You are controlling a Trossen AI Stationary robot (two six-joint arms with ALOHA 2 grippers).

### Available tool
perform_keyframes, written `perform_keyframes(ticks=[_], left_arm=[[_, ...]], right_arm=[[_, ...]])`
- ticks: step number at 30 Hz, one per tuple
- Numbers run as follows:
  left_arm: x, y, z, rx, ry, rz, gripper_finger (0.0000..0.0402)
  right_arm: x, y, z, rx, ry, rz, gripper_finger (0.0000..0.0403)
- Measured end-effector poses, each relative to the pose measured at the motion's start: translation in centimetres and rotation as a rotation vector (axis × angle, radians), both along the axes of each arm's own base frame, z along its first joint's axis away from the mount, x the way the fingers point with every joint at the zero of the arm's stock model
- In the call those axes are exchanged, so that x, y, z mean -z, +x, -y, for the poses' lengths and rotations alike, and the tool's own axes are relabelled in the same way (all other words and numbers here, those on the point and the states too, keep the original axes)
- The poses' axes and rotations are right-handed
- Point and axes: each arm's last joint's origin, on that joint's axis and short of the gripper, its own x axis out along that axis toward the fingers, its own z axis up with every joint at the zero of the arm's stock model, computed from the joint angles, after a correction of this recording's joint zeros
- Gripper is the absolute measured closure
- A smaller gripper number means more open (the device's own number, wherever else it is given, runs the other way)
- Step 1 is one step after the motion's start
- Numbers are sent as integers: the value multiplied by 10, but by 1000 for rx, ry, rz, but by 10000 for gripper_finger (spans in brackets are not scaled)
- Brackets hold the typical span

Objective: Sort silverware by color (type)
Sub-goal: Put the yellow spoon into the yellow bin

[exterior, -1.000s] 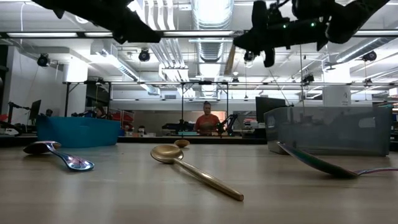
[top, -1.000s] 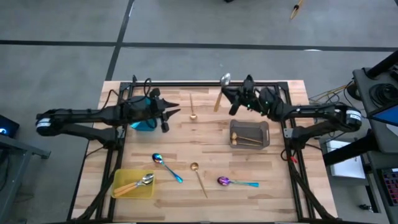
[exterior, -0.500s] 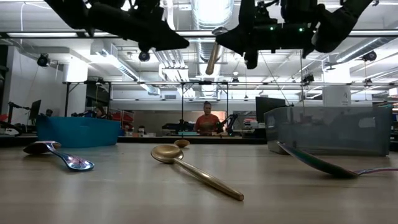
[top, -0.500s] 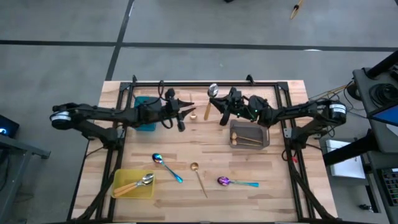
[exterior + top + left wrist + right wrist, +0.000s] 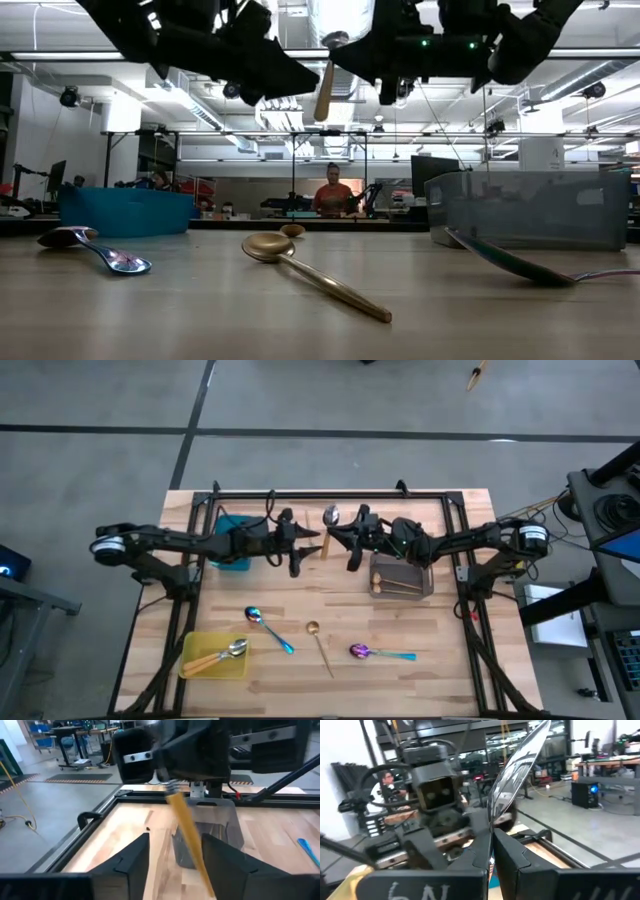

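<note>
Spoons near the front edge of the tabletop are your remaining work: a teal-handled iridescent spoon lies left of centre, a gold spoon lies at mid-front, and a second teal-handled spoon lies to its right. None of them sits in a tray yet. At the front-left corner the yellow tray already carries orange-handled spoons, so that is likely where the orange-handled type belongs.

Farther back, right of centre, the grey tray holds thin gold spoons, and the teal tray sits at the back left, partly under the left arm.

Above the back middle of the tabletop the two arms meet high in the air. Your right gripper is clamped on an orange-handled spoon, bowl up and handle pointing down, which looks like an offer for a hand-over; the yellow tray lies on the left arm's side, which would explain the pass. Your left gripper faces it with its fingers partly open and nothing between them, and the handle appears to reach into that gap. Wait for the left fingers to close before the right ones let go, or the spoon could drop.
</note>
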Motion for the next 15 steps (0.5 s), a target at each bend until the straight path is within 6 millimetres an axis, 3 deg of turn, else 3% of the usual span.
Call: perform_keyframes(ticks=[8,15], left_arm=[[10,12,1,128,-39,53,221],[15,16,1,150,-56,67,274]], right_arm=[[-5,4,-10,-29,-72,2,395],[-5,5,-18,-43,-137,-8,394]])
